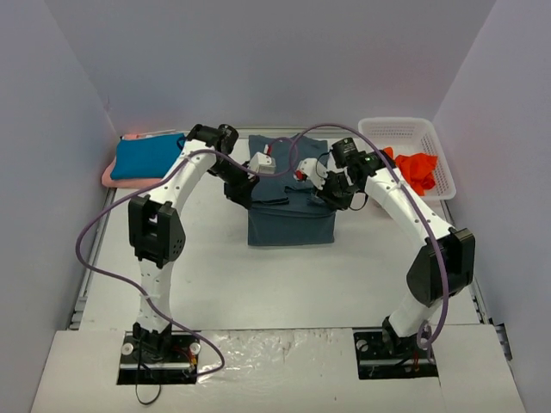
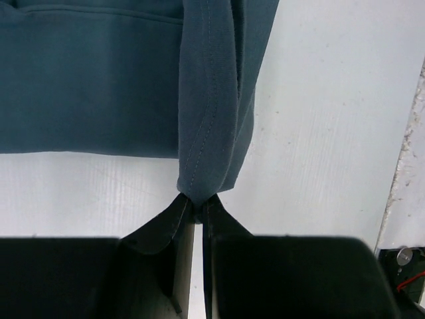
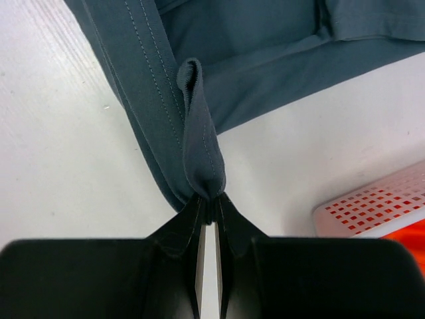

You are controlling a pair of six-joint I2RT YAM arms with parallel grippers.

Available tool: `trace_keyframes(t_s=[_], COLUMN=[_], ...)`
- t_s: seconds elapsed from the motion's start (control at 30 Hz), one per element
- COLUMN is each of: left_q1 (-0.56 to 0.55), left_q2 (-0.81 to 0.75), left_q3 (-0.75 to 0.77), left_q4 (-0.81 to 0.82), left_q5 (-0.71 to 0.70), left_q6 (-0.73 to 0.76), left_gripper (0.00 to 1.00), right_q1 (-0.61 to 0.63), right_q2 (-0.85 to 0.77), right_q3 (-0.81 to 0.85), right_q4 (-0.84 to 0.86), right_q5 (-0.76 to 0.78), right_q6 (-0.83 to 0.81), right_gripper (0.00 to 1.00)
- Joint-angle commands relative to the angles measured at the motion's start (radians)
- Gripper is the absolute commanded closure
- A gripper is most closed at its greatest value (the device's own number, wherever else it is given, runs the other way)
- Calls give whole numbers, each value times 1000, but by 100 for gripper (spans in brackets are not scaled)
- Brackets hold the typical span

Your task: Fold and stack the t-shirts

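Tightly, slate shirt [image 1: 290,225] edges in both pincers [image 2: 197,199] [image 3: 211,199]

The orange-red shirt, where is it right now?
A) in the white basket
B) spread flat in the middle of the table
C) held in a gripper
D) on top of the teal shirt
A: the orange-red shirt lies bunched inside the white basket at the far right, while the left gripper and the right gripper each pinch the dark blue-grey shirt.
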Motion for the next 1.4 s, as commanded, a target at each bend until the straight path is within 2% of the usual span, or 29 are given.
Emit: trace_keyframes(t_s=[0.0, 0.37, 0.87, 1.37], left_q1=[7, 19, 42, 44], left_q2=[10, 113, 270, 337], left_q3=[82, 245, 437, 492], left_q4=[-340, -340, -340, -261], left_q5=[-20, -65, -97, -122], left_q6=[-16, -44, -62, -101], left_gripper=[98, 98, 98, 98], right_q1=[-19, -65, -109, -157], right_q2=[37, 174, 355, 482], right_q3=[69, 223, 355, 474], right_q4=[-21, -23, -20, -15], right_q5=[-3, -20, -41, -73], right_q6=[-23, -49, -62, -60], right_gripper=[100, 100, 100, 100])
